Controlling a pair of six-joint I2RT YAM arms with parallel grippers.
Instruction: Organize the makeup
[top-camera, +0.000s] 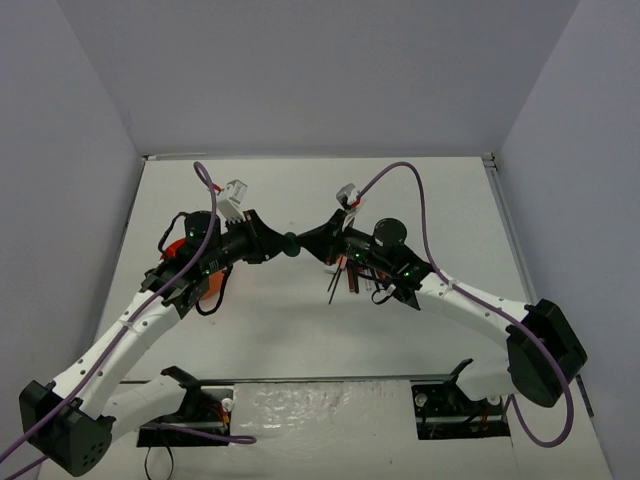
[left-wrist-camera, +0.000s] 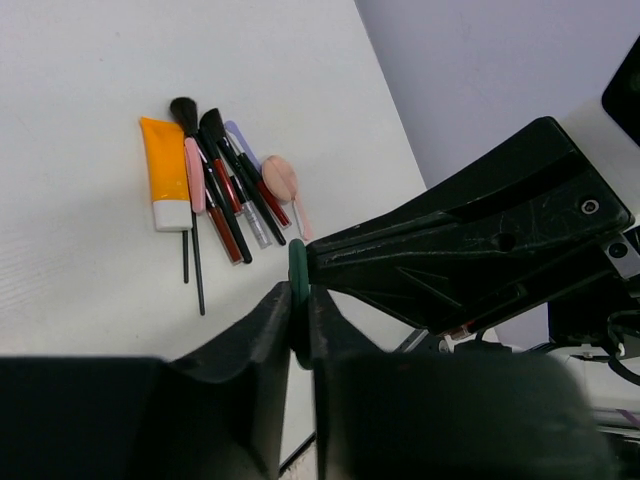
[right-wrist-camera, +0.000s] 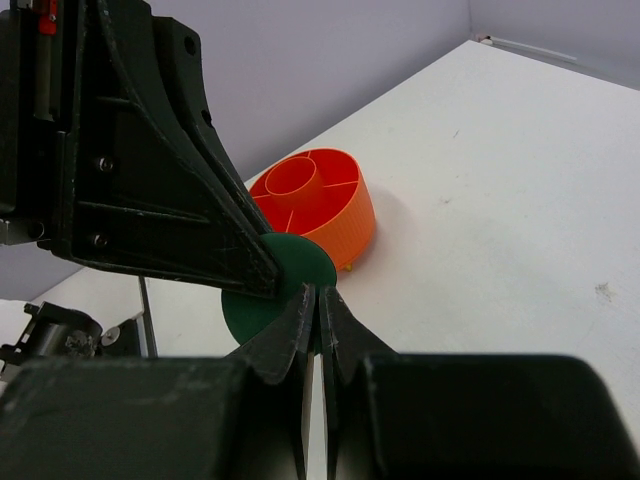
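A dark green round compact (top-camera: 291, 243) hangs above the table between both arms. My left gripper (left-wrist-camera: 298, 318) is shut on it, the disc (left-wrist-camera: 298, 270) edge-on between its fingers. My right gripper (right-wrist-camera: 320, 298) is also shut, its tips pinching the rim of the compact (right-wrist-camera: 300, 262) at the lower right. The left gripper (right-wrist-camera: 150, 190) covers the disc's upper left. The rest of the makeup lies in a row on the table: an orange-white tube (left-wrist-camera: 166, 172), thin black brushes (left-wrist-camera: 215, 170) and pencils, and a pale pink puff (left-wrist-camera: 280, 178).
A round orange divided tub (right-wrist-camera: 335, 215) stands on the white table behind the compact, and shows partly under the left arm (top-camera: 190, 262). Grey walls close in the table on three sides. A purple cable loops over each arm.
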